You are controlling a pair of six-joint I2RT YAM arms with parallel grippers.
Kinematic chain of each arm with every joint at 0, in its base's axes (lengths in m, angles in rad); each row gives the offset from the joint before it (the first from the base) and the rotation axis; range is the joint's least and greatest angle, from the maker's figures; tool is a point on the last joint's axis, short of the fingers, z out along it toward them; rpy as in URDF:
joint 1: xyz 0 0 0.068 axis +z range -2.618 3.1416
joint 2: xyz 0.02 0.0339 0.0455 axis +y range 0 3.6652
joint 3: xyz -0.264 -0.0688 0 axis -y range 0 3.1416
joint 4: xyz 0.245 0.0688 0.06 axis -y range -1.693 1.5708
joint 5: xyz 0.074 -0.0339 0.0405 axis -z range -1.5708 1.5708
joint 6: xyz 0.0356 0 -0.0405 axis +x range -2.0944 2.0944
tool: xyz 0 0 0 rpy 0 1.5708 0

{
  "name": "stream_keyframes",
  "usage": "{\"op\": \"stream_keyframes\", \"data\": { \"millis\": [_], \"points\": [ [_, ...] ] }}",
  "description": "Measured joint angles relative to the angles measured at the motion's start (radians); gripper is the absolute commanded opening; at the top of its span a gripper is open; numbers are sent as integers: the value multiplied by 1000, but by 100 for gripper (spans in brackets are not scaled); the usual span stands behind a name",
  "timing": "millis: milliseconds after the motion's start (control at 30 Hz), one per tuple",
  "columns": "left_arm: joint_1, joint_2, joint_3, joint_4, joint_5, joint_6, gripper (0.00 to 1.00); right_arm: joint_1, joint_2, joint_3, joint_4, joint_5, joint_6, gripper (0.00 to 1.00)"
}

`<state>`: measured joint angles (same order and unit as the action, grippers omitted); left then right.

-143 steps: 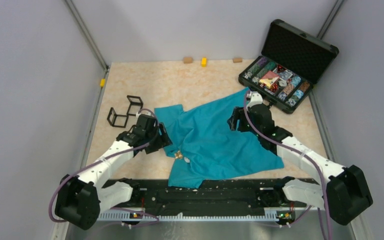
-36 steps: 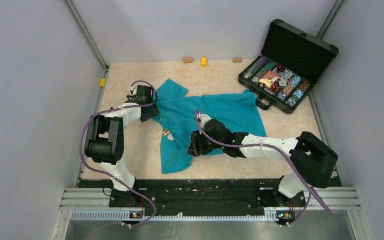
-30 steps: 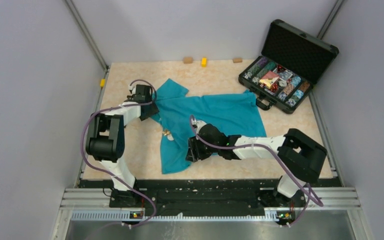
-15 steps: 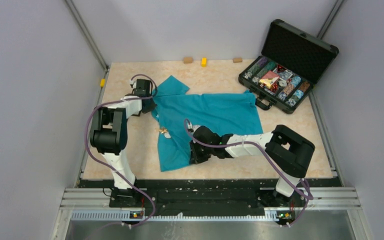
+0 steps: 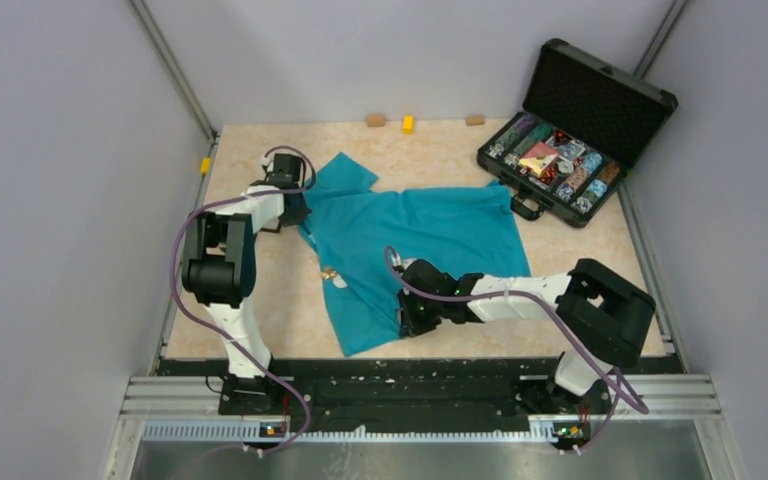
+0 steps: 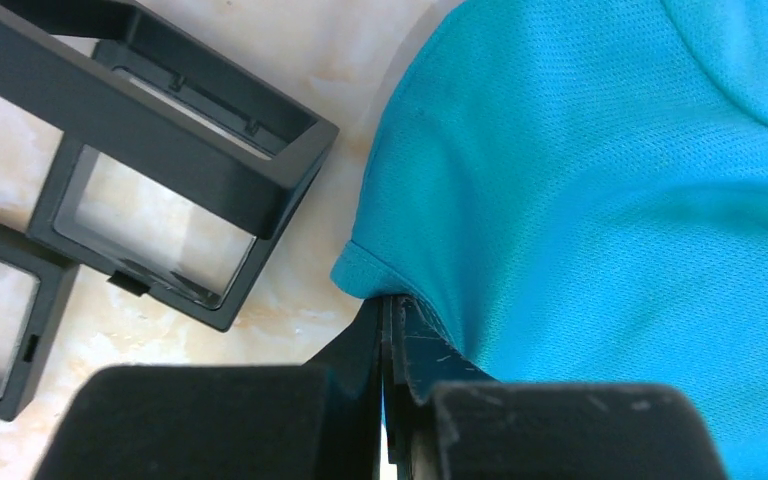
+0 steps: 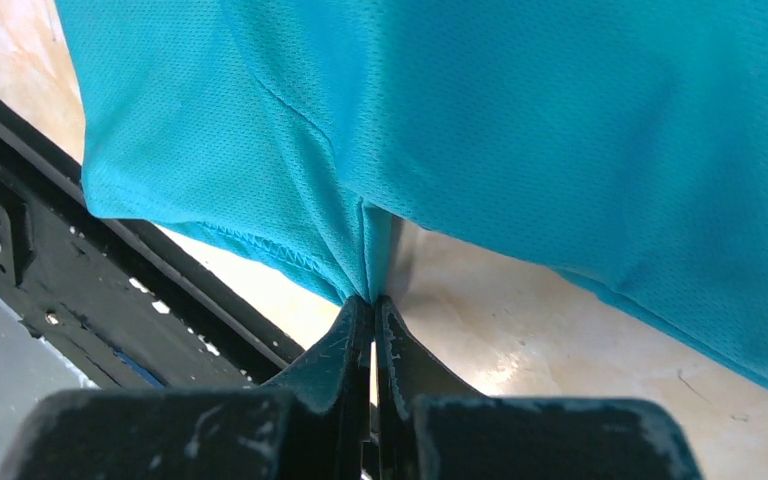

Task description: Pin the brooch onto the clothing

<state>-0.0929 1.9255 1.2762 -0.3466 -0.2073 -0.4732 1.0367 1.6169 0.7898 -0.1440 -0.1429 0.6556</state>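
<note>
Limp, light clothing [image 5: 430,225], likely best gripped at hems: left gripper [image 6: 385,305] pinches its shoulder edge at 10 o'clock, right gripper [image 7: 372,300] its near sleeve hem at 6 o'clock

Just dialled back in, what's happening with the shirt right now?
Both arms hold the teal T-shirt spread out. The left gripper is shut on an edge of it beside the black frames. The right gripper is shut on its near edge. A small ornament, likely the brooch, lies by the collar; whether it is pinned cannot be told.
</note>
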Motion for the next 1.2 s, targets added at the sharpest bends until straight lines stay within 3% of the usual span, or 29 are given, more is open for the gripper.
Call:
{"op": "stream_keyframes", "data": {
  "millis": [67,200,300,567,900,1200],
  "points": [
    [0,0,7,-19,-11,18,0,-3,-14,-6,-14,6,-1,0],
    [0,-1,17,-36,10,48,0,-5,-34,-5,-47,23,-32,36],
    [0,-2,19,-37,50,59,0,4,-66,13,-103,49,-94,44],
    [0,-2,27,-42,130,64,0,111,-82,159,-76,106,-273,44],
    [0,-2,27,-55,149,64,0,278,204,377,23,137,-444,44],
    [0,-2,27,-59,151,64,0,292,318,423,28,151,-507,43]
  ]
}}
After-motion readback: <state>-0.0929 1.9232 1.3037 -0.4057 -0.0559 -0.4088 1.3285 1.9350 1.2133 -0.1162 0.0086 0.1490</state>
